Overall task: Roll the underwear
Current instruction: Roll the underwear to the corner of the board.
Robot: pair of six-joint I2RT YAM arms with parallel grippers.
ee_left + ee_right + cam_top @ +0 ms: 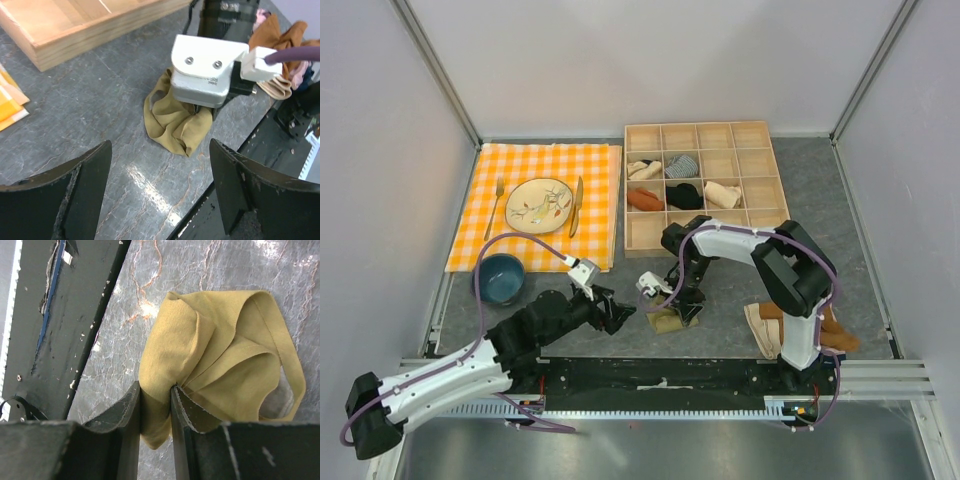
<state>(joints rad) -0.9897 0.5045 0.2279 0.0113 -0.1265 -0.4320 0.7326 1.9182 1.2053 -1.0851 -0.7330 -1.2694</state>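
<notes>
The right fingers (pixel 129 412) pinch a fold of the underwear (pixel 220 350), bunched on the desk (pixel 100 100); the left fingers (pixel 82 180) gape wide, empty. Best grip firmly and roll evenly.

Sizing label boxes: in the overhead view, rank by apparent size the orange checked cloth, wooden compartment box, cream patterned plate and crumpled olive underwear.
Orange checked cloth and wooden compartment box: about alike, not ranked.
Then cream patterned plate.
Smallest: crumpled olive underwear, partly covered.

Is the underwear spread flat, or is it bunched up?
Bunched up: the underwear sits in a creased heap, pinched by the right end effector.
</notes>
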